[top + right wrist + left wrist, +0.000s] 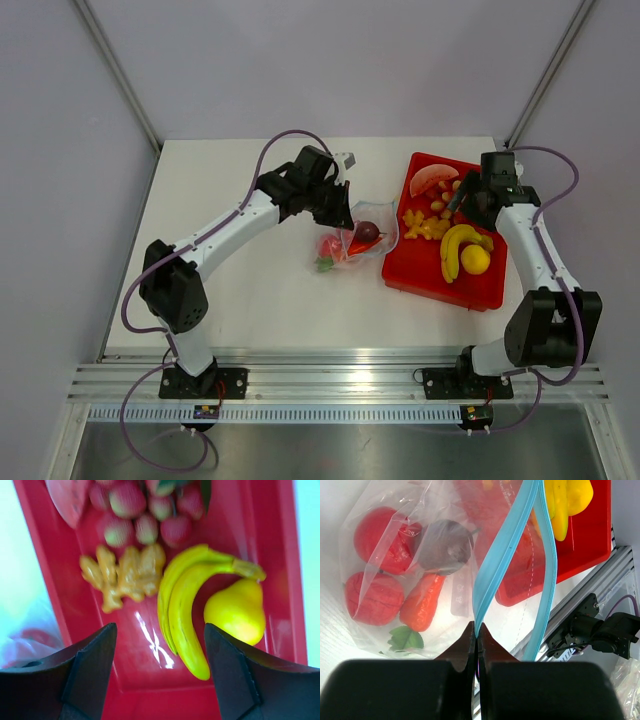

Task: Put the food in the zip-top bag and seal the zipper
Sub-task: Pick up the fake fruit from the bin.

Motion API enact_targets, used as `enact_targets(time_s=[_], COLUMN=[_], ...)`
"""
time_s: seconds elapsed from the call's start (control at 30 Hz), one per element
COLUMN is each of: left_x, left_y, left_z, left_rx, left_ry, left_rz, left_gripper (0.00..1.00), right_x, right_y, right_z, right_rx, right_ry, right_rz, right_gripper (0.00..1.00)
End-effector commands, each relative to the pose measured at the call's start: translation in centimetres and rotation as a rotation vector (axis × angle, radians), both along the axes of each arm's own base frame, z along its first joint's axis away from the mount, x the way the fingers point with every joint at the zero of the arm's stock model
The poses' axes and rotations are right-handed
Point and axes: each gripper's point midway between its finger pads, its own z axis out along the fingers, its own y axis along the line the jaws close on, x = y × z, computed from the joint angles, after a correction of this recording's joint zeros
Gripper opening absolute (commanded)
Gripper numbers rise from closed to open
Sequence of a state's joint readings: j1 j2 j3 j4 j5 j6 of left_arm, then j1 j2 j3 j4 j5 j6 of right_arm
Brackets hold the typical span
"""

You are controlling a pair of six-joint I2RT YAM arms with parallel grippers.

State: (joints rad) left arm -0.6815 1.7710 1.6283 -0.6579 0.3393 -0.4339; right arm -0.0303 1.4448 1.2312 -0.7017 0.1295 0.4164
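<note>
The clear zip-top bag (385, 238) lies on the white table just left of the red tray (420, 275). In the left wrist view it holds two red balls (385, 540), a dark purple ball (447, 545) and an orange piece with a green leaf (422, 602). The light blue zipper (502, 555) is parted, its two strips spreading away from each other. My left gripper (476, 628) is shut on the near strip at the mouth's end; from above it (345, 208) sits over the bag's far edge. My right gripper (160, 630) is open and empty above the tray.
The tray (135, 680) holds a banana bunch (185, 605), a yellow fruit (237, 612), a ginger-like piece (125, 572), a cluster of pink-red balls (145, 515) and a watermelon slice (432, 180). An aluminium rail (340, 385) runs along the table's near edge.
</note>
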Motion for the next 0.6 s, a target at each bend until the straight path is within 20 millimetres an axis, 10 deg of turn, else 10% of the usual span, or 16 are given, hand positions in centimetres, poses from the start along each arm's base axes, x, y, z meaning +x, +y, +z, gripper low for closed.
enact_targets(time_s=[0.0, 0.57], left_x=[0.9, 1.0], left_y=[0.0, -0.3], left_z=[4.0, 2.5], left_rx=[-0.061, -0.050], left_ry=[-0.100, -0.072], left_rz=[0.003, -0.025], left_gripper=[0.00, 0.00], right_x=[2.9, 14.3], right_y=[-3.1, -11.9], right_z=[3.6, -1.5], right_rx=[-0.044, 0.123], right_ry=[-0.132, -0.153], right_rz=[-0.147, -0.510], right_gripper=[0.78, 0.93])
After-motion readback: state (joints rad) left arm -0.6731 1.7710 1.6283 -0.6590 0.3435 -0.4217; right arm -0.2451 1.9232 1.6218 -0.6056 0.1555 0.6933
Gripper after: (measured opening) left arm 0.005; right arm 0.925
